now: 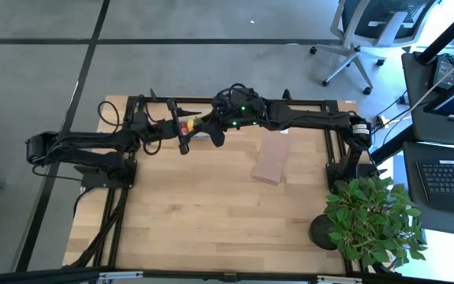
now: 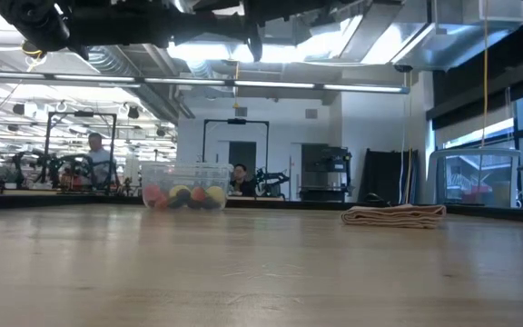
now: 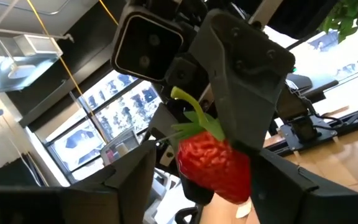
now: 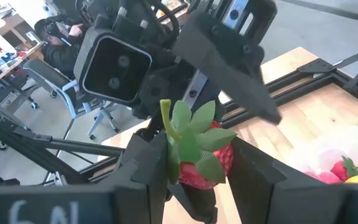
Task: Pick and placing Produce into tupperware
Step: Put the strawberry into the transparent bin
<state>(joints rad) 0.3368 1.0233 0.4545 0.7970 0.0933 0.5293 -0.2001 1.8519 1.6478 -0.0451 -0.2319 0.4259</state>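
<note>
Strawberry (image 4: 201, 155), small, red, bumpy plastic with green leaves, sits pinched in the right pincer (image 4: 191, 165); left pincer (image 3: 197, 180) gapes around it. Light, stiff, slippery; grip mid-body.

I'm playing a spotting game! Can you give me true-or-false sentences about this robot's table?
1. The right claw holds a red strawberry with green leaves. True.
2. The small clear plastic tub is empty. False: colourful fruit pieces lie inside.
3. A leafy green potted plant stands at a corner of the wooden table. True.
4. The folded tan cloth is inside the tub. False: it lies on the table, apart.
</note>
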